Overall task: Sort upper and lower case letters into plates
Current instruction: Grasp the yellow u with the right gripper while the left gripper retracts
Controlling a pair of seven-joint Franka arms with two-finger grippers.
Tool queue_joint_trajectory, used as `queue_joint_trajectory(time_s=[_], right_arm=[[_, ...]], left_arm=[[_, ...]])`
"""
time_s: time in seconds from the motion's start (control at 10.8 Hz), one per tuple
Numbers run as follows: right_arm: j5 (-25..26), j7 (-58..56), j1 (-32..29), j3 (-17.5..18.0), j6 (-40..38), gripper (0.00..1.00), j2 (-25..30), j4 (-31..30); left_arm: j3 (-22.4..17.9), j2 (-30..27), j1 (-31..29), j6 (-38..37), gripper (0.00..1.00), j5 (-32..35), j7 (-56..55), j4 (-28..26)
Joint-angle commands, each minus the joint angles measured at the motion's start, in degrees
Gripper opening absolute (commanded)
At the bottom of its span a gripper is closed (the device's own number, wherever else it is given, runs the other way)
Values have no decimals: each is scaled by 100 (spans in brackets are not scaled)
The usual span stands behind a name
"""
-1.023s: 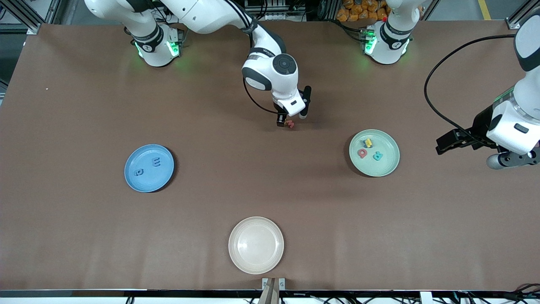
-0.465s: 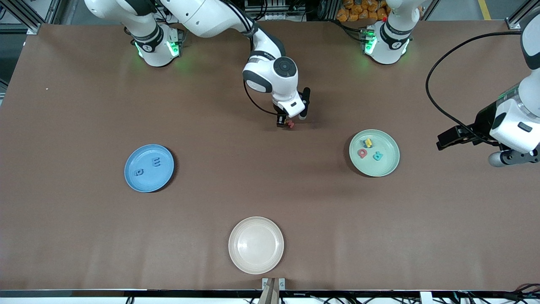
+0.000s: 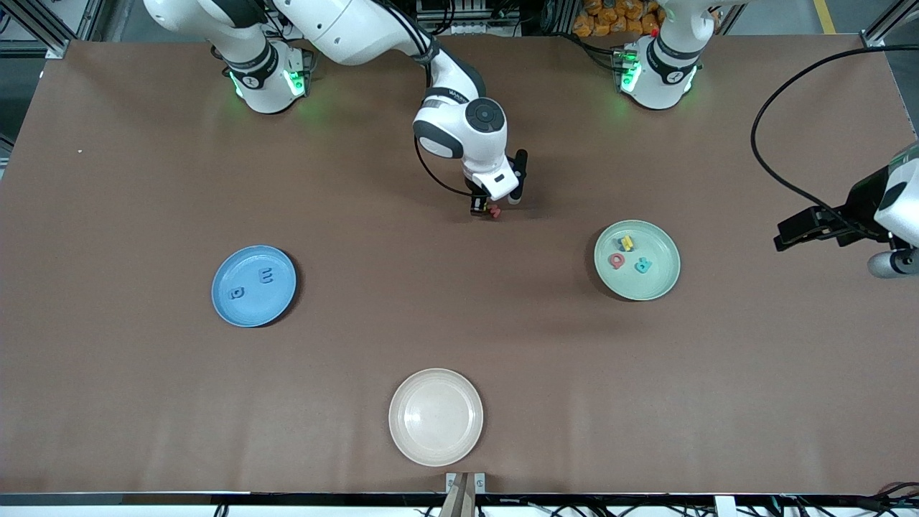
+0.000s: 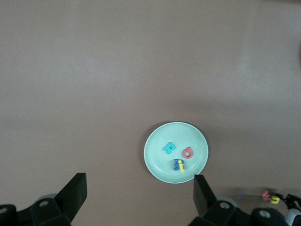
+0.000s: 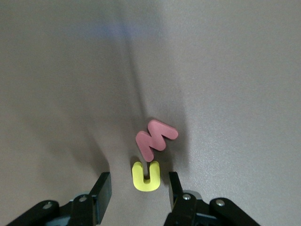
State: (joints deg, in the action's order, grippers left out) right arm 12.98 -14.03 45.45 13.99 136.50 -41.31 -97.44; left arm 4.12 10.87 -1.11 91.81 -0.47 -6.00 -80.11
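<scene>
The right gripper's [image 5: 136, 189] fingers [image 5: 101, 189] stand apart, astride a yellow letter [image 5: 146, 177] touching a red letter [image 5: 155, 137]. Three plates: blue plate [image 3: 253, 286] with two letters, cream plate [image 3: 436, 416] near the brown surface's [image 3: 143, 402] front edge, mint plate [image 3: 637, 259] with three or four. The left gripper's [image 4: 136, 200] fingers wait wide apart high above the surface.

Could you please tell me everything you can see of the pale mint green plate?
The pale mint green round plate is shallow, smooth, matte, with a low raised rim. It lies flat on the brown table toward the left arm's end, apart from both end effectors. Clustered inside are a small red ring-shaped letter, a teal letter, and a yellow piece resting on a blue piece. The left wrist view looks down on it from above. Nothing else touches it.
</scene>
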Motion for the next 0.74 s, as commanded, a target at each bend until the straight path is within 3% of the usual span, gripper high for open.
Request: queue_joint_trajectory(time_s=[0.0,0.28,0.37,0.46,0.56,0.65], right_arm=[[161,111,-1,25,52,56,-158,137],[152,155,8,25,52,49,-228,233],[169,164,17,25,52,41,-263,269],[344,155,-9,33,52,13,-264,278],[415,147,-36,33,52,0,-255,278],[398,120,-62,51,43,0,-203,287]], left_arm=[[-201,-419,216,-49,100,-138,240,-347],[-236,-498,331,-49,100,-93,249,-452],[-227,-481,313,-58,100,-102,240,-435],[-227,-481,322,-93,100,-120,240,-435],[-227,-490,331,-93,100,-137,240,-444],[-236,-498,339,-93,100,-137,231,-452]])
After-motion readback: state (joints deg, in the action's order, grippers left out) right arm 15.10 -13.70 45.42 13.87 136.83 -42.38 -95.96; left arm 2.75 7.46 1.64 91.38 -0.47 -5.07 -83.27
